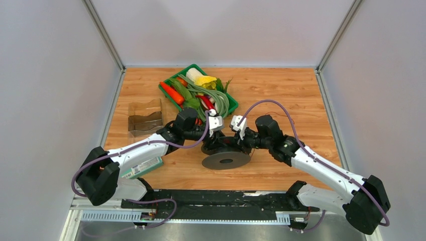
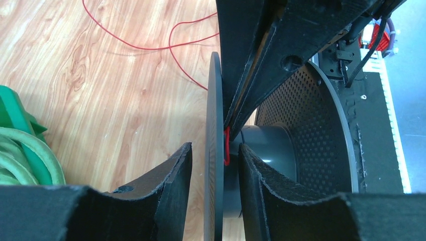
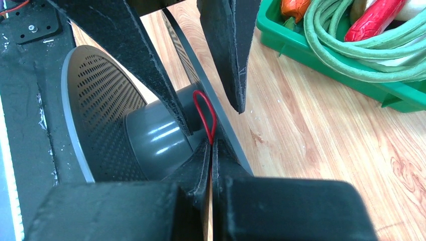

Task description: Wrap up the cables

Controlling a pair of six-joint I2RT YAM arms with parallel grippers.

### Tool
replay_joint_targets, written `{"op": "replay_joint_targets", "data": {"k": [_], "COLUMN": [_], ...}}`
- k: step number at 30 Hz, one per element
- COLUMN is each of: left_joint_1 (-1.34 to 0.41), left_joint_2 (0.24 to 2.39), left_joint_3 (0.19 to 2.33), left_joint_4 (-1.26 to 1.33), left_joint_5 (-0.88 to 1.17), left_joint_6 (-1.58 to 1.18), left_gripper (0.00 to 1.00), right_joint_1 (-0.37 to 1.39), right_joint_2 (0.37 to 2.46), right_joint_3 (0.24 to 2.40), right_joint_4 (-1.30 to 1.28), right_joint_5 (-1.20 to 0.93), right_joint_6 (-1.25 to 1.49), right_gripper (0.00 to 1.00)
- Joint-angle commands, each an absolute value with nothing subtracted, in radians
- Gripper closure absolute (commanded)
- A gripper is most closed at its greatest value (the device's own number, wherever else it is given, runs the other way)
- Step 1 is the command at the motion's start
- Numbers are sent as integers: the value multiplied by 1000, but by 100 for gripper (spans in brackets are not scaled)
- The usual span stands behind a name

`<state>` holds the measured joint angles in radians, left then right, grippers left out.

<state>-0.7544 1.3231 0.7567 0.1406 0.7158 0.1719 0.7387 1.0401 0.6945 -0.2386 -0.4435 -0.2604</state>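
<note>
At the far left, a green tray [image 2: 12, 108] is seen with pale green looped strands [image 2: 30, 145] coiled inside. Just right of it, the red wire [image 2: 145, 48] is laid in loose curves across the wooden surface [image 1: 281, 100], and from there it is led in toward the grey spool [image 3: 155, 140], which is propped on its edge between the two arms. The left gripper [image 2: 215, 148] is held spread, its fingers [image 2: 168, 186] set one on either side of the spool's thin near flange [image 2: 213, 100], with a small gap visible on each side. Further right, at the hub, a short loop of the wire is seen standing up beside the flange. That loop is pinched by the right gripper [image 3: 211, 148], whose fingers [image 3: 198, 170] are pressed tightly together on it, their tips wedged in against the hub. Beyond, the perforated far flange [image 3: 95, 95] is seen.
</note>
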Motion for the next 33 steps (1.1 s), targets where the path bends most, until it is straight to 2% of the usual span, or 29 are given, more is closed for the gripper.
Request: {"op": "replay_joint_targets", "data": {"k": [1, 6, 10, 15, 20, 24, 26, 28, 33], "left_joint_1": [-761, -761, -761, -762, -762, -761, -756, -752, -741], "left_joint_2": [1327, 1324, 1327, 1336, 1338, 1312, 1289, 1261, 1206], "left_joint_3": [802, 804, 802, 804, 808, 799, 792, 781, 772], "left_joint_4": [179, 207, 216, 222, 215, 180, 155, 143, 97], "left_joint_5": [719, 730, 727, 726, 719, 716, 719, 726, 758], "left_joint_6": [152, 121, 112, 115, 118, 126, 144, 163, 208], "left_gripper": [53, 52, 55, 73, 100, 100, 100, 100, 100], "right_joint_1": [746, 746, 746, 746, 746, 741, 727, 710, 696], "right_joint_2": [1023, 1028, 1031, 1035, 1040, 1029, 1016, 999, 930], "right_joint_3": [692, 689, 689, 695, 698, 692, 686, 673, 637], "right_joint_4": [-175, -169, -170, -163, -158, -193, -227, -267, -325], "right_joint_5": [-428, -426, -426, -422, -420, -407, -400, -400, -402], "right_joint_6": [-253, -253, -255, -255, -247, -264, -270, -279, -299], "right_gripper": [100, 100, 100, 100, 100, 100, 92, 76, 68]}}
